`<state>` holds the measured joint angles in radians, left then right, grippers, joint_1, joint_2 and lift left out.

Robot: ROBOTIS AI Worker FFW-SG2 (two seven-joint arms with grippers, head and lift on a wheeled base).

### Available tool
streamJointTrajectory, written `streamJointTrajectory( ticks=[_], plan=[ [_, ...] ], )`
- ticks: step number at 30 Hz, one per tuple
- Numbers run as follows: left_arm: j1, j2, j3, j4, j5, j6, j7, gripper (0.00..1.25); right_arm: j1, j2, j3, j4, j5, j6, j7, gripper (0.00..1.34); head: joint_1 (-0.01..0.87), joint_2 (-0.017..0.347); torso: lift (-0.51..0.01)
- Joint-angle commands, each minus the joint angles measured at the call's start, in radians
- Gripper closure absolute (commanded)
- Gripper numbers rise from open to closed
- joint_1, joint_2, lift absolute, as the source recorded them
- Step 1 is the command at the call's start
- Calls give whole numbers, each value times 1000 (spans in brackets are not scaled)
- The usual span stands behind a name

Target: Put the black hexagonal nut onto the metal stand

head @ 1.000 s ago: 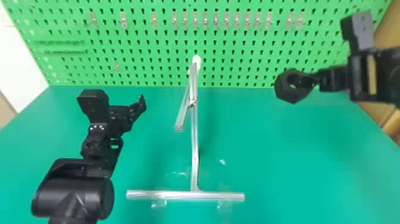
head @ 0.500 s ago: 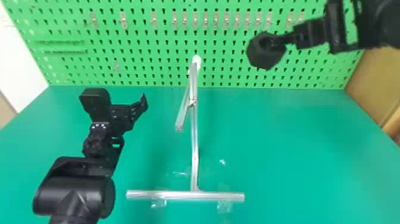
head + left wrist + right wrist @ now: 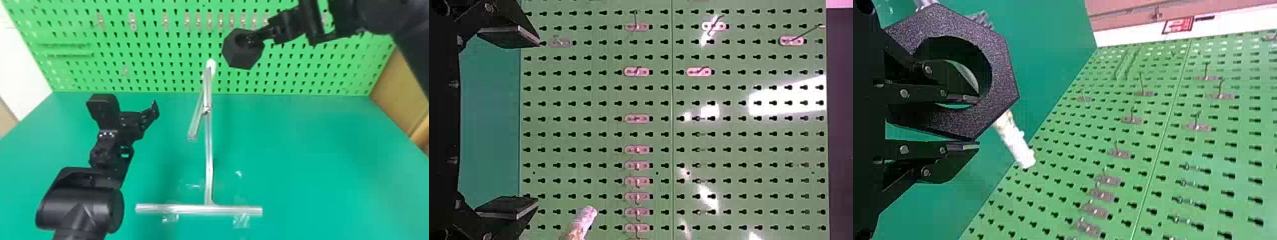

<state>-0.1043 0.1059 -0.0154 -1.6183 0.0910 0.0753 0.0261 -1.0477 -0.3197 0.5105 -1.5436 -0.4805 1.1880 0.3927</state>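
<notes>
One nut (image 3: 241,59), right gripper (image 3: 254,37) high

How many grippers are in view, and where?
2. The left gripper is left of the metal stand, open; the right gripper is up in front of the pegboard, holding the black nut.

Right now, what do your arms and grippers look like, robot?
My left arm and right arm are black; the left one has a fat, rounded, smooth part. My left gripper has two black, wedge-shaped fingers. My right gripper is black too, with small round silvery screws.
</notes>
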Motion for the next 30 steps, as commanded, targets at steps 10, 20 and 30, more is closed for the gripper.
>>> streamJointTrajectory(
  ticks=[10, 20, 30],
  plan=[
    [-2, 2, 0, 0, -2, 1, 0, 156, -72, 37, 111, 66, -43, -45, 0, 1098, 693, 81, -1],
    [-2, 2, 2, 0, -2, 1, 0, 156, -133, 37, 178, 138, -96, -53, 2, 1098, 693, 81, -1],
    [-2, 8, -1, 0, -2, 1, 0, 156, -192, 45, 203, 224, -127, -68, 23, 1111, 693, 81, -1]
  ],
)
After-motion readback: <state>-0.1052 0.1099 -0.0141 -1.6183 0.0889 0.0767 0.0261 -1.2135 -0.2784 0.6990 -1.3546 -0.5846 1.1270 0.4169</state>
